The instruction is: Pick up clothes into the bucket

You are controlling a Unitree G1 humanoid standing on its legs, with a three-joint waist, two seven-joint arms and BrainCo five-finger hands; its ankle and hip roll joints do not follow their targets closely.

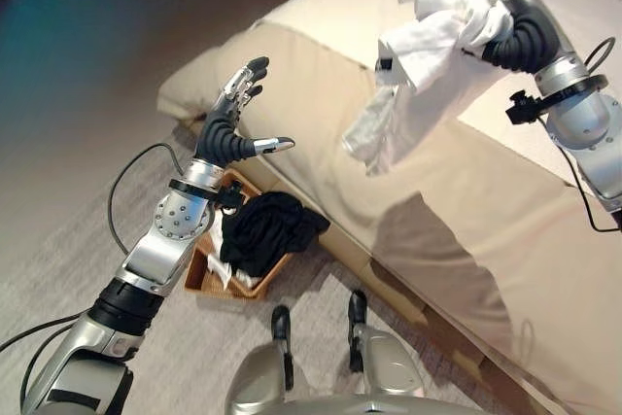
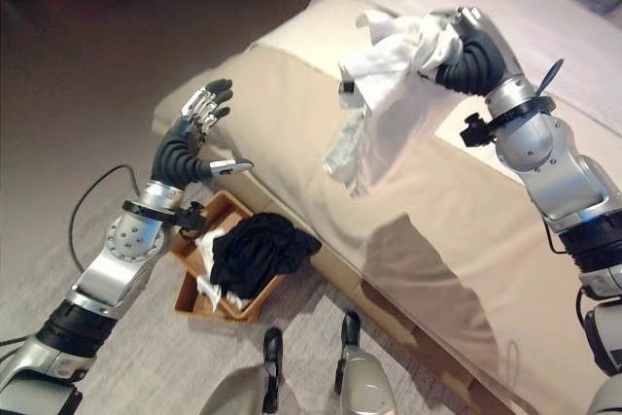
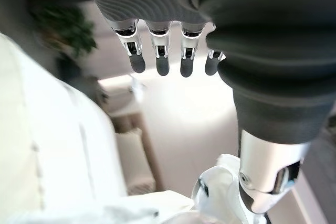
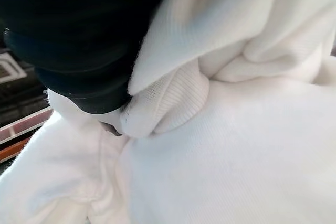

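- A white garment (image 1: 418, 46) is clutched in the right hand (image 1: 505, 31), raised above the beige bed (image 1: 466, 211).
- The left hand (image 1: 233, 119) is held up empty, fingers spread.
- A black garment (image 1: 267, 230) is draped in the wooden basket (image 1: 209, 279) on the floor beside the bed.

The left robot hand (image 3: 220, 51) takes up most of what can be seen from its own wrist, its dark ribbed cover spread wide across the top. A row of silver fingers (image 3: 160, 51) with dark tips reaches out straight from under that cover, spread a little and holding nothing. The thumb (image 3: 268, 171) stands apart from them, thick and ribbed where it starts, silver toward its end. Just beside the thumb's tip sits a bunch of white cloth (image 3: 215, 192). Past the fingers lie the pale bed (image 3: 47, 145) and a stretch of light wall (image 3: 184, 119). A dark, blurred plant (image 3: 65, 30) stands farther off.
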